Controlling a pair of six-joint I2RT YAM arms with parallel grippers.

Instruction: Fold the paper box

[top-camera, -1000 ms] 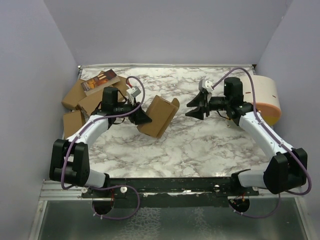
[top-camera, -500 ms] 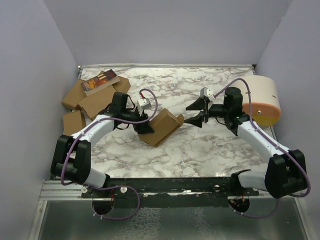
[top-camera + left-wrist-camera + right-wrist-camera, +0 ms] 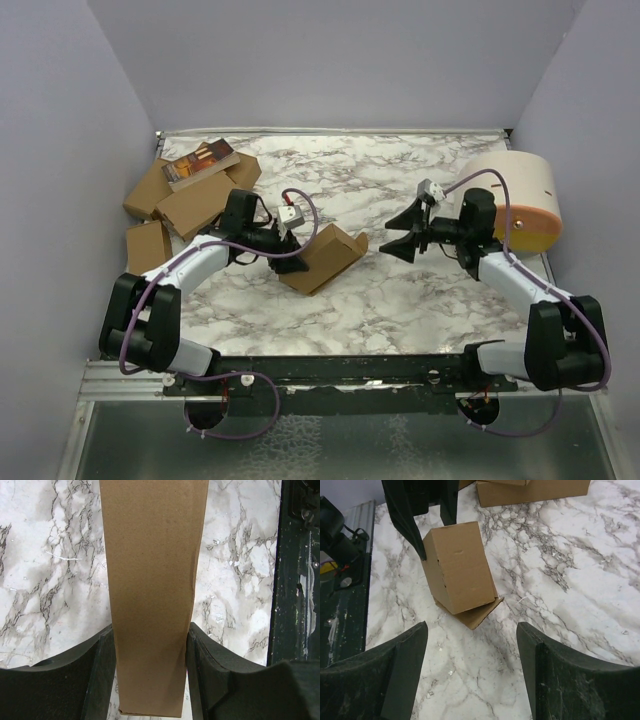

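The paper box (image 3: 322, 258) is a plain brown carton near the table's middle, one end flap sticking out open above the marble. My left gripper (image 3: 290, 246) is shut on its left end; in the left wrist view the carton (image 3: 152, 580) runs up between the two black fingers (image 3: 97, 680), gripper midpoint (image 3: 150, 675). My right gripper (image 3: 402, 235) is open and empty, to the right of the box and apart from it. In the right wrist view the box (image 3: 457, 567) sits ahead of the gripper (image 3: 472, 667), its flap above the table.
A heap of similar brown cartons (image 3: 185, 200) with a printed book-like item (image 3: 200, 162) lies at the back left. A large white cylinder with an orange rim (image 3: 520, 195) stands at the right wall. The black front rail (image 3: 340, 368) runs along the near edge.
My left gripper has lowered the box and tilted it flatter above the table. My right gripper has drawn back a little to the right.
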